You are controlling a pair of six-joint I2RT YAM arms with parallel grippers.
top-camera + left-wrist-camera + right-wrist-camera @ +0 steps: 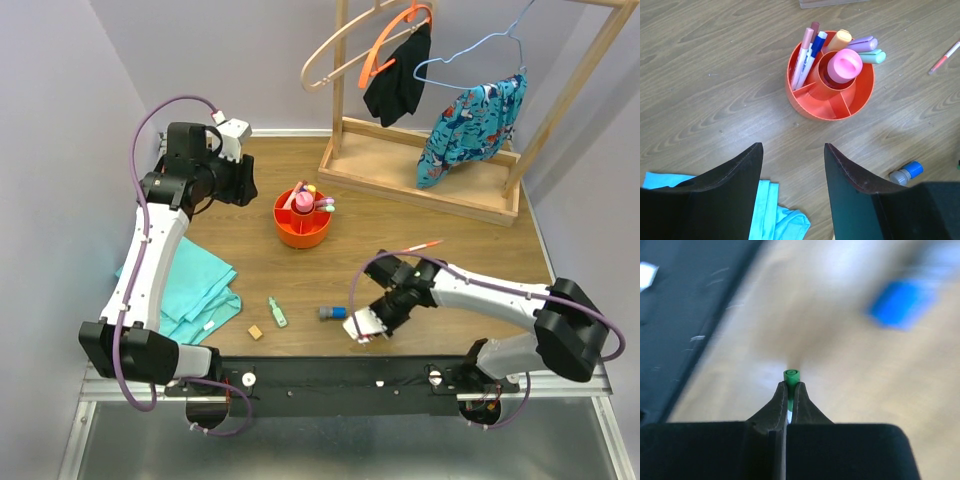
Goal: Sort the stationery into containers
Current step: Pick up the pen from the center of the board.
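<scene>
Lilac walls enclose a wooden table (pixel 490 235) with a clothes rack (pixel 420 178) at its far right and a folded teal cloth (pixel 195 290) at the near left. Right gripper (pixel 791 386): jaws closed on a thin green-capped marker (pixel 791 375), pinched at the very fingertips, low over the near middle of the table beside the black front rail. Left gripper (pixel 792 146): jaws open, nothing between them, hanging just left of the orange organiser (pixel 295 238), which stands at mid-table and already carries pens, highlighters and a pink tube (pixel 845 65) in its centre cup. Loose on the table: a green highlighter (pixel 276 312), a tan cube (pixel 256 333), a blue-grey piece (pixel 333 313) and a red-capped marker (pixel 420 246). Risk, as judged: the hold is narrow and on a round body, so the marker may swivel or slip out during the carry; a tilted marker could catch the organiser rim or the pens standing there; the left gripper sits close to the drop point and could be struck. Orientation: the wrist view shows the marker end-on, so its long axis runs across the fingers, the green cap's end facing the wrist camera; the top view hides it
</scene>
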